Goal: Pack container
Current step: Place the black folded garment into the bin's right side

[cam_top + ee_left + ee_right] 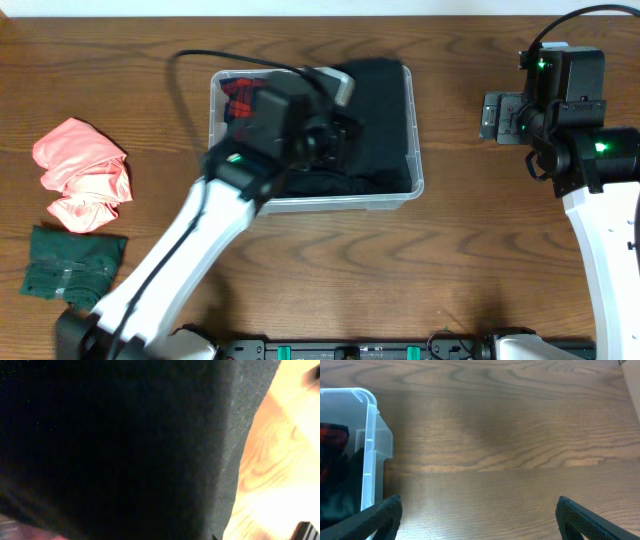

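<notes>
The clear plastic container point(416, 186) sits at the table's centre. It holds a black garment point(385, 120) and a red plaid cloth point(240, 95). My left gripper point(335, 125) is raised above the container, holding the black garment. The left wrist view is filled by that black fabric point(110, 445), and the fingers are hidden, so I cannot tell whether they are open or shut. My right gripper point(479, 510) is open and empty over bare table to the right of the container, whose corner point(369, 435) shows in the right wrist view. It also shows in the overhead view point(492, 115).
A crumpled pink cloth point(82, 172) and a folded dark green cloth point(70, 265) lie on the table at the far left. A black cable point(190, 60) loops from the left arm over the container's left end.
</notes>
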### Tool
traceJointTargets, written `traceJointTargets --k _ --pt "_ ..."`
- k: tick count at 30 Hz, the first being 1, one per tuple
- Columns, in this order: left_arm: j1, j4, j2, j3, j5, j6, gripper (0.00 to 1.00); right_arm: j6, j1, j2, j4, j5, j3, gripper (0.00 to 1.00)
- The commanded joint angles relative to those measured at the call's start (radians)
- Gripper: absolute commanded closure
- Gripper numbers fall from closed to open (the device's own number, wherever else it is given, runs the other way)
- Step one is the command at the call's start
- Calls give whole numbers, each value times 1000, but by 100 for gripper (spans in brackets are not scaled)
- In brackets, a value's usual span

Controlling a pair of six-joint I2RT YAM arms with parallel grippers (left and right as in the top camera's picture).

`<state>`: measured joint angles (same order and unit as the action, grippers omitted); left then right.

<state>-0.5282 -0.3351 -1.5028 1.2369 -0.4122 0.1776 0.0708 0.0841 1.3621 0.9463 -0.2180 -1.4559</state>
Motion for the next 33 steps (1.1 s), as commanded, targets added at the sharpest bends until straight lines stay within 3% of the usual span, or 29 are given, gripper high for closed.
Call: traceJointTargets --k 1,6,7,8,9,10,11,14,17,21,23,33 --pt "-28 23 -109 11 3 37 94 18 -6 -15 1 -13 3 4" --pt "-45 29 -265 11 -43 71 94 18 -6 -15 1 -14 3 4" --pt "-43 26 -287 11 -49 72 87 18 -6 -15 2 -13 3 4" --pt "-36 16 -295 11 -48 71 55 18 -6 -15 2 -14 3 4" --pt "-24 6 -296 11 -48 71 30 18 -6 -15 4 -13 3 4" --pt "-10 -6 -290 14 -48 72 12 18 -6 -15 5 -13 3 4" --pt "6 -26 -278 21 -47 72 4 18 -6 -15 5 -13 3 4" --pt "71 -103 -210 50 -40 71 2 -2 -5 -15 0 34 3 5" --pt "150 -168 -71 59 12 71 2 -158 10 -15 -51 351 3 14" --pt "243 -235 102 59 143 71 2 -234 63 -8 -112 494 3 47" --pt "290 -278 177 59 190 72 2 -238 98 9 -130 495 4 56" --pt "570 -542 338 58 354 72 2 -252 260 309 -178 491 6 58"
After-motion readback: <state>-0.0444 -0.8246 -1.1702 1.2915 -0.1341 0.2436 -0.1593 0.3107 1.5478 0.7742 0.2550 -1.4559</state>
